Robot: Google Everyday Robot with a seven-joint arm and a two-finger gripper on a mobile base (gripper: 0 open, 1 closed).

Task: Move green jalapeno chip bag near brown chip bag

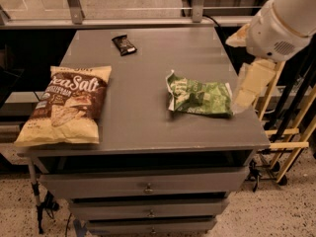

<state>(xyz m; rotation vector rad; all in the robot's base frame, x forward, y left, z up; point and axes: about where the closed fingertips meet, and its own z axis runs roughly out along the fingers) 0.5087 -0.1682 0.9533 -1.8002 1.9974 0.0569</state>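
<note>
The green jalapeno chip bag (200, 97) lies crumpled on the right part of the grey table top (148, 78). The brown chip bag (69, 105), with white "Sea Salt" lettering and cream ends, lies flat at the table's front left. My gripper (251, 80) hangs from the white arm (284, 21) at the table's right edge, just right of the green bag and a little above it. It holds nothing that I can see.
A small black wrapped bar (124, 45) lies near the table's far edge. Drawers (148, 187) run below the top. A wooden rack (289, 132) stands to the right of the table. A railing and glass stand behind.
</note>
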